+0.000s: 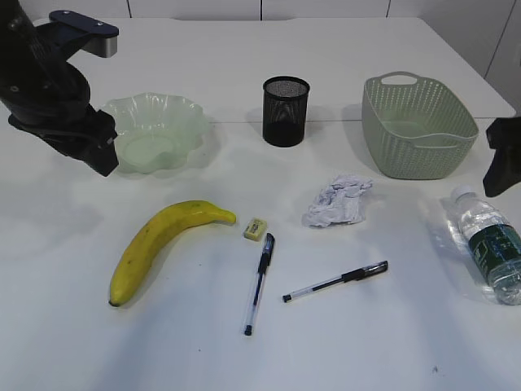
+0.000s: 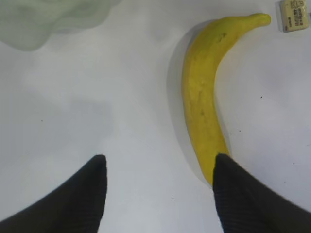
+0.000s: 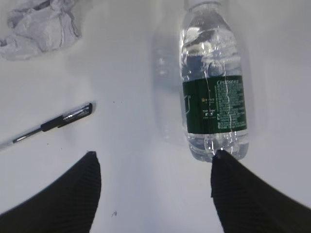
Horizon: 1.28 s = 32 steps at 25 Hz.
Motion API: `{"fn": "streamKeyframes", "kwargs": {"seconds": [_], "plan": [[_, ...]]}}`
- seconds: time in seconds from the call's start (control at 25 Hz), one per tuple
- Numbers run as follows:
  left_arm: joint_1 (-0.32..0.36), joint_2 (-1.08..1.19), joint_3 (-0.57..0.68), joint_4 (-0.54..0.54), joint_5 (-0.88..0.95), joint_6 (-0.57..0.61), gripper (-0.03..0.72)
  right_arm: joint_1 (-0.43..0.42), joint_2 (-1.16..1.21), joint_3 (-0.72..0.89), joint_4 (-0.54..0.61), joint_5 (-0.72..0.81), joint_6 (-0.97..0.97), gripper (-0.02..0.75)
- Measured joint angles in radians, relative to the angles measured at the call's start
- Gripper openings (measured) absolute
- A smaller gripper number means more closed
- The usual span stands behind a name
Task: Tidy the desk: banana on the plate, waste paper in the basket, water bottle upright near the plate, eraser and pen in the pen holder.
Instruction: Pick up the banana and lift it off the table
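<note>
Your left hand [image 2: 158,194] hangs released over the bare table [image 1: 163,350], holding nothing. The banana [image 1: 159,244] lies flat, front-left of centre, its long axis diagonal and its stem tip pointing up-right toward the eraser [image 1: 255,229], well short of the plate [image 1: 155,130]. Your right hand [image 3: 155,194] is also spread and empty. The water bottle [image 1: 488,244] lies on its side at the right edge, cap toward the basket [image 1: 419,126], base toward you. Two pens [image 1: 260,281] and crumpled paper [image 1: 338,201] sit mid-table, with the pen holder [image 1: 286,110] behind them.
</note>
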<state>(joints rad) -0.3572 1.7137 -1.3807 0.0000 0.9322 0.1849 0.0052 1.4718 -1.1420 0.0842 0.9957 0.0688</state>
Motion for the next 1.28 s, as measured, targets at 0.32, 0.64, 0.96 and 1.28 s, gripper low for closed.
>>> {"fn": "streamKeyframes", "kwargs": {"seconds": [0.32,0.64,0.96,1.28], "plan": [[0.0,0.0,0.0,0.0,0.0,0.0,0.579,0.0,0.046,0.0,0.0,0.015,0.0,0.528],[0.0,0.01,0.0,0.0,-0.017,0.0,0.612,0.0,0.046,0.0,0.0,0.004,0.0,0.528],[0.0,0.087,0.0,0.0,-0.013,0.0,0.61,0.0,0.065,0.0,0.0,-0.018,0.0,0.528],[0.0,0.094,-0.001,0.0,-0.011,0.0,0.596,0.0,0.128,0.0,0.0,-0.018,0.0,0.528]]}}
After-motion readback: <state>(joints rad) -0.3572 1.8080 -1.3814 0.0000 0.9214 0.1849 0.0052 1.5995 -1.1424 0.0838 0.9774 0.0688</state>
